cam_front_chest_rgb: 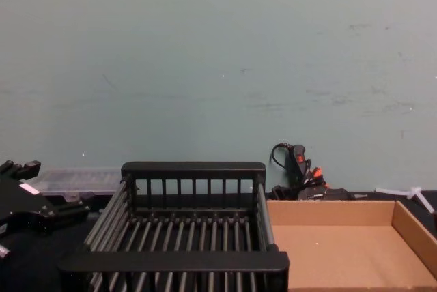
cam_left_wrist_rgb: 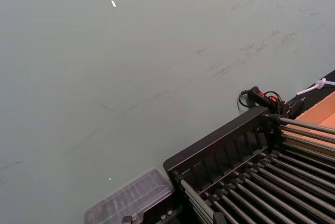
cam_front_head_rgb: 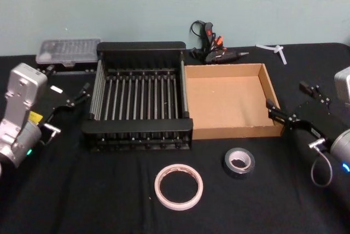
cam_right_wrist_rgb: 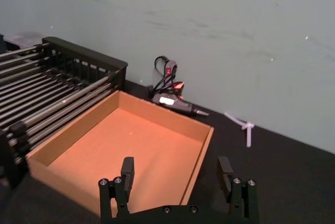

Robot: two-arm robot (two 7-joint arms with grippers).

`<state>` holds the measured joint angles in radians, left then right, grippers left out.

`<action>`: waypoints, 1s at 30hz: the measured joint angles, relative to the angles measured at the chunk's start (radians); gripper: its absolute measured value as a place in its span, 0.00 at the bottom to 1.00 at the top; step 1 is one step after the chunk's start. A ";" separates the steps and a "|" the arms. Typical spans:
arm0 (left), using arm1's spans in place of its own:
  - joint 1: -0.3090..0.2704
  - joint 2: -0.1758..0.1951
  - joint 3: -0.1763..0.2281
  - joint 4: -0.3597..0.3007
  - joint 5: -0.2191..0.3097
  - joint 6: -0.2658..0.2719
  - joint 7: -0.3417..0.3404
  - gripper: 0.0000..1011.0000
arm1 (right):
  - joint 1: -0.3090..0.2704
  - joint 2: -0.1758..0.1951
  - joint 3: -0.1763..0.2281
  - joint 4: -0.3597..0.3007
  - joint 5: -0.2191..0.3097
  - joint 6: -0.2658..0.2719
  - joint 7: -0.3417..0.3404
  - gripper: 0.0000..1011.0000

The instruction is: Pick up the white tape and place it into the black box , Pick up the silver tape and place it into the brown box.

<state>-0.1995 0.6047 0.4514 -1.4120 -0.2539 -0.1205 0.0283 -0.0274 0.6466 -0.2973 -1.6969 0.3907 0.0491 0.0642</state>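
The white tape lies flat on the black cloth near the table's front, in front of the black box. To its right the smaller silver tape also lies flat, just in front of the brown box. Both boxes stand side by side with nothing in them; the black box and brown box also appear in the chest view. My left gripper hovers open left of the black box. At the brown box's right front corner my right gripper is open, facing over the brown box.
A clear plastic case sits behind the black box on the left. A black glue gun with cables and a white zip tie lie at the table's back edge by the green wall. Bare black cloth surrounds both tapes.
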 joint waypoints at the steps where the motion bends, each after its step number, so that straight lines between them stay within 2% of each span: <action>1: 0.000 0.000 0.000 0.000 0.000 0.000 0.000 0.99 | -0.007 0.001 0.004 -0.008 0.003 0.006 0.001 0.99; 8: 0.000 0.000 0.000 0.000 0.000 0.000 0.000 0.99 | -0.083 0.018 0.035 -0.084 0.021 0.075 0.011 0.99; 22: 0.000 0.000 0.000 0.000 0.000 0.000 0.000 0.99 | -0.195 0.027 0.070 -0.164 0.043 0.179 0.034 0.99; 27: 0.000 0.000 0.000 0.000 0.000 0.000 0.000 0.99 | -0.219 0.016 0.073 -0.181 0.049 0.226 0.043 0.99; 30: 0.000 0.000 0.000 0.000 0.000 0.000 0.000 0.99 | -0.204 -0.008 0.050 -0.172 0.043 0.263 0.043 0.99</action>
<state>-0.1995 0.6047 0.4514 -1.4120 -0.2539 -0.1205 0.0283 -0.2316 0.6383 -0.2477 -1.8693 0.4333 0.3124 0.1069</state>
